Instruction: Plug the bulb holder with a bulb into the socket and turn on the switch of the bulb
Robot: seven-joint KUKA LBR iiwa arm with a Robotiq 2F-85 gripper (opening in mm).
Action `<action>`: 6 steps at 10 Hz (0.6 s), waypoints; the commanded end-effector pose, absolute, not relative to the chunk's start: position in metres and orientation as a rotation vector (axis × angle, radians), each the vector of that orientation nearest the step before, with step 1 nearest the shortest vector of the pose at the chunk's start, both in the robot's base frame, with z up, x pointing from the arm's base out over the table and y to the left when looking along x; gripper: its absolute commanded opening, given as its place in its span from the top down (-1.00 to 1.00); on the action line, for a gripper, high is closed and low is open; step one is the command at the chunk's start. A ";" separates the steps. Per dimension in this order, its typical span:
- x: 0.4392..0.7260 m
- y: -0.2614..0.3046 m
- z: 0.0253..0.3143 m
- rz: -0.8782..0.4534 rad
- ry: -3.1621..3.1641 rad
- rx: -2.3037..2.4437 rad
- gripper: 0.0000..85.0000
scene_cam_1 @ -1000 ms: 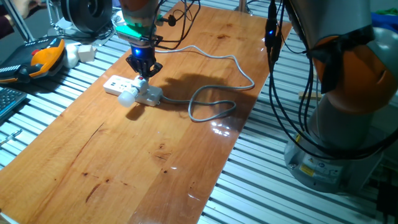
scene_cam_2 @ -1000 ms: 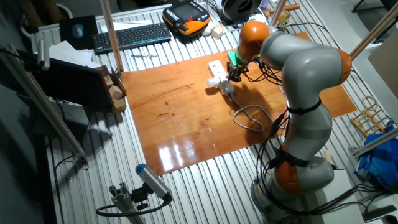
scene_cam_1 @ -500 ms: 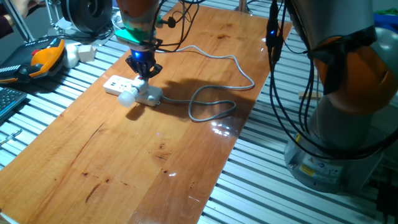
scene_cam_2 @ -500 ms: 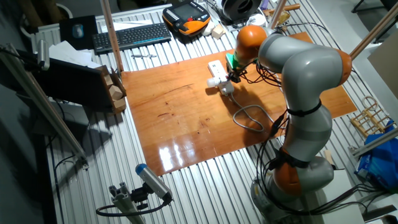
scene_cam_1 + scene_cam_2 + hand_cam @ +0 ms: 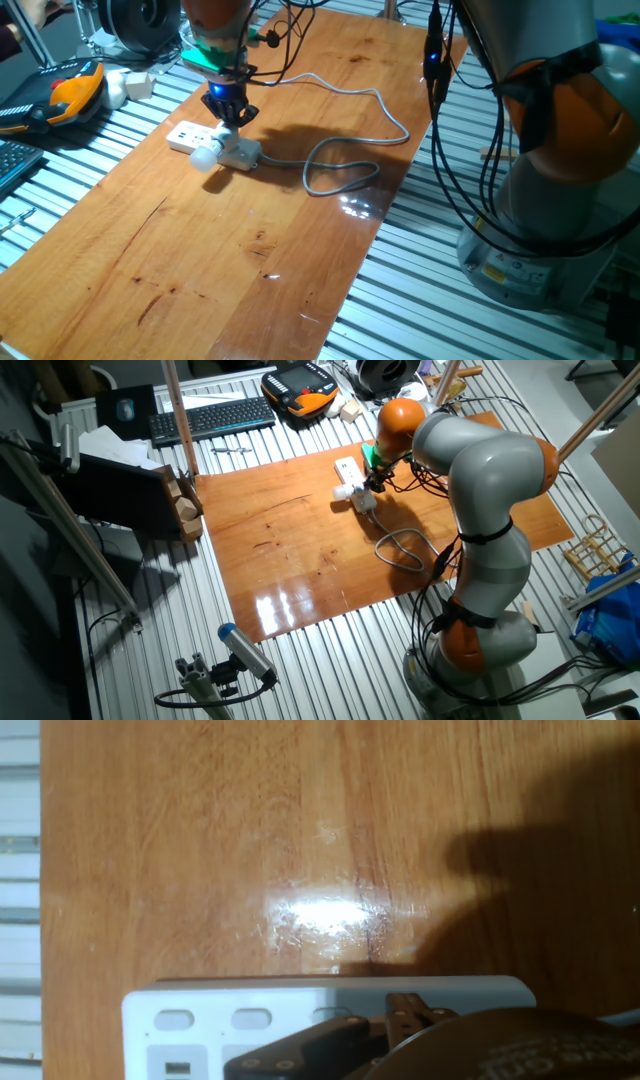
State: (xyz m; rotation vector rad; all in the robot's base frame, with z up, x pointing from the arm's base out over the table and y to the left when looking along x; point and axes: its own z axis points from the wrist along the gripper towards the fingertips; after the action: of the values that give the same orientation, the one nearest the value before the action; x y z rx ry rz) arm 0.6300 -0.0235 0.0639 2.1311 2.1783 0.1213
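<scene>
Directly below the end effector (image 5: 229,113), the holder (image 5: 233,149) sits plugged into the socket (image 5: 190,136), bulb (image 5: 205,156) sideways; the jaws are fully shut.

One fixed view looks low and close along the wooden table (image 5: 250,230). The other fixed view looks down from high and far. Both share the socket (image 5: 190,136). The hand view faces straight down, very near.
</scene>
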 end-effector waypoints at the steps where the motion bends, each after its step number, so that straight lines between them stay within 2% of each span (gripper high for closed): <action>1: 0.630 -0.023 0.063 0.107 2.175 2.140 1.00; 6: 0.626 -0.025 0.061 0.107 2.203 2.129 1.00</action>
State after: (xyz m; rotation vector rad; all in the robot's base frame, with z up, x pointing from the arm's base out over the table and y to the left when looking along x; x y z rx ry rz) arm 0.6259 -0.0247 0.0612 2.1278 2.2053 0.1086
